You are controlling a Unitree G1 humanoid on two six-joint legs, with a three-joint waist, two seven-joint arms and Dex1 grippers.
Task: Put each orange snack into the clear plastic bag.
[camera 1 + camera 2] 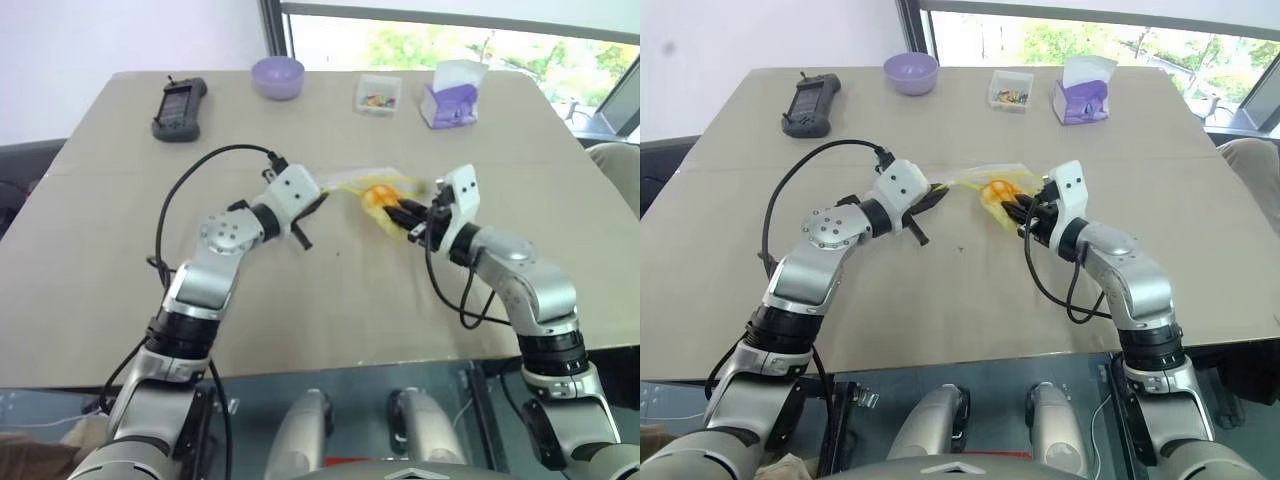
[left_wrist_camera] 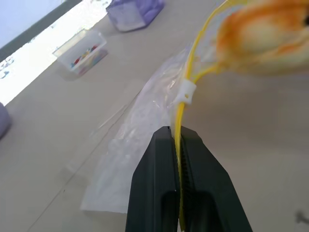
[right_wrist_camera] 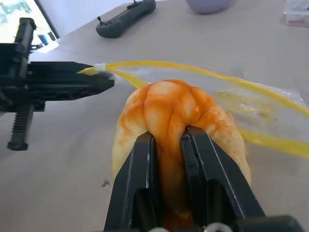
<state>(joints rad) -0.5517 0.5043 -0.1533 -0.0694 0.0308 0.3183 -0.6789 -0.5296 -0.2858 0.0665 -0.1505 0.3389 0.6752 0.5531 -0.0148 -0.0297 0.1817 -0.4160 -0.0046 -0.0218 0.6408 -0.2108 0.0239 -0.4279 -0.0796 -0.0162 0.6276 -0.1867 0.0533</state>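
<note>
The orange snack (image 3: pixel 166 104), a round golden-orange bun, is squeezed between the fingers of my right gripper (image 3: pixel 166 137), which is shut on it. It hangs just above the table at the open mouth of the clear plastic bag (image 1: pixel 372 180). My left gripper (image 2: pixel 177 135) is shut on the bag's yellow strip and holds that edge up, so the mouth gapes toward the snack (image 1: pixel 380 194). The rest of the bag (image 2: pixel 140 121) trails on the table behind. The two grippers face each other mid-table, a short gap apart.
Along the table's far edge stand a black handheld controller (image 1: pixel 178 108), a purple bowl (image 1: pixel 277 76), a small clear box of colourful bits (image 1: pixel 377 95) and a purple-and-white tissue pack (image 1: pixel 452 100). Bare tabletop (image 1: pixel 330 300) lies between the arms and the near edge.
</note>
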